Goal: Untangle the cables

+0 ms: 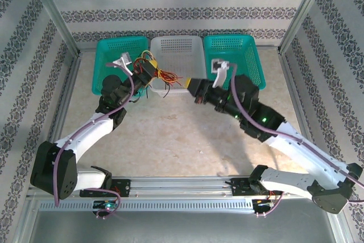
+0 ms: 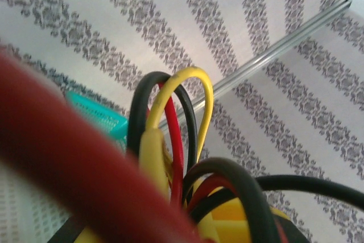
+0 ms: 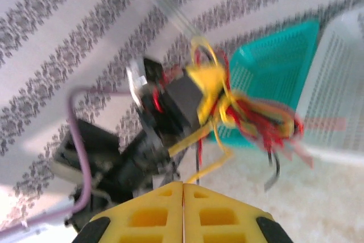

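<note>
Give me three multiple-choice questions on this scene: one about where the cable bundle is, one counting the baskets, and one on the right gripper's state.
1. Where are the cables?
A) lying in the rightmost basket
B) flat on the table by the arm bases
C) gripped by the left gripper

2. How many baskets stand at the far edge?
A) three
B) two
C) five

3. The right gripper is:
A) wide open
B) shut
C) clamped on a basket rim

Answers: C, the bundle hangs from its jaws. A, a left teal basket, a white basket and a right teal basket. B, its yellow fingertips meet.
</note>
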